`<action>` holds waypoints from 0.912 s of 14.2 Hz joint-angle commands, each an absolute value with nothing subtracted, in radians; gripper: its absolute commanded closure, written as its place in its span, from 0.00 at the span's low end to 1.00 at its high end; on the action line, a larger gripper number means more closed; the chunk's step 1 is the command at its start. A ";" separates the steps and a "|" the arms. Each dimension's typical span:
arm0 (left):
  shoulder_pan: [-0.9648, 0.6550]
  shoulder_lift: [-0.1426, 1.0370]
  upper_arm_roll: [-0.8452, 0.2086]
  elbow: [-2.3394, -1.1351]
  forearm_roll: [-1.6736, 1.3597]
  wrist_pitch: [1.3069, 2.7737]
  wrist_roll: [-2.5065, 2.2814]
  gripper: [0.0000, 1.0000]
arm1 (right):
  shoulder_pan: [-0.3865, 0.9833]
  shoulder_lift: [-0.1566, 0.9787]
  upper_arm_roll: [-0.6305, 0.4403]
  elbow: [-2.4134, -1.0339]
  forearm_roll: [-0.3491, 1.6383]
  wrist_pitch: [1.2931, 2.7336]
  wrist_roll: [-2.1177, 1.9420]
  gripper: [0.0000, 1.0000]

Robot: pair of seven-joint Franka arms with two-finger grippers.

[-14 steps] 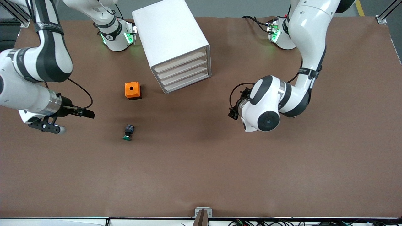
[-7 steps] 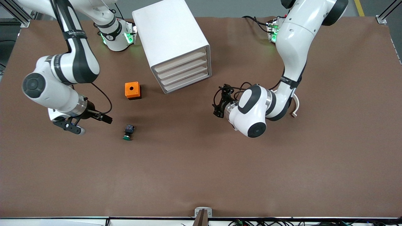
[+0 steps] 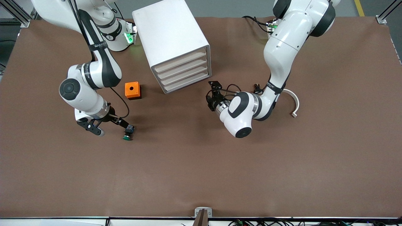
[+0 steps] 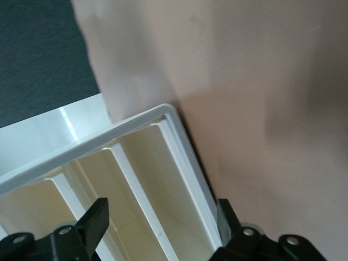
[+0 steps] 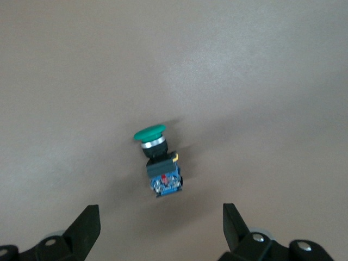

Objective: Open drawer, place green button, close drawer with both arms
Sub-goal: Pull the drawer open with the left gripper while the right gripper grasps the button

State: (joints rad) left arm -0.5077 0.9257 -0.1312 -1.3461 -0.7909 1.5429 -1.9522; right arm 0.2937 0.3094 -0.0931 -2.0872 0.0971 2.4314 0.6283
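Note:
The button [image 3: 127, 133], green cap and dark body, lies on its side on the brown table, nearer the front camera than the orange box. My right gripper [image 3: 121, 123] hangs open just beside and above it; in the right wrist view the button [image 5: 159, 161] lies ahead of the open fingers [image 5: 87, 224], untouched. The white drawer cabinet [image 3: 176, 40] has all its drawers shut. My left gripper [image 3: 214, 93] is open and empty in front of the cabinet's lowest drawers; the left wrist view shows the drawer fronts [image 4: 136, 179] between its fingers [image 4: 97, 217].
An orange box with a hole [image 3: 133, 90] stands between the button and the cabinet. A white curved piece [image 3: 294, 104] lies on the table beside the left arm's forearm. A small camera mount [image 3: 203, 213] sits at the table's front edge.
My right gripper has swung in from the right arm's end of the table to the button. My left gripper has moved toward the cabinet's drawer fronts. The button has not moved.

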 commanded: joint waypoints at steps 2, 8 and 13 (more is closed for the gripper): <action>-0.514 0.962 -0.140 -1.315 -0.893 1.482 -2.013 0.41 | 0.305 0.388 -0.098 -2.077 0.104 2.528 0.629 0.00; -0.546 0.996 -0.140 -1.318 -0.928 1.482 -2.065 0.48 | 0.321 0.482 -0.098 -2.039 0.097 2.568 0.579 0.00; -0.587 1.009 -0.141 -1.328 -0.931 1.480 -2.086 0.48 | 0.333 0.535 -0.097 -2.042 0.098 2.619 0.563 0.00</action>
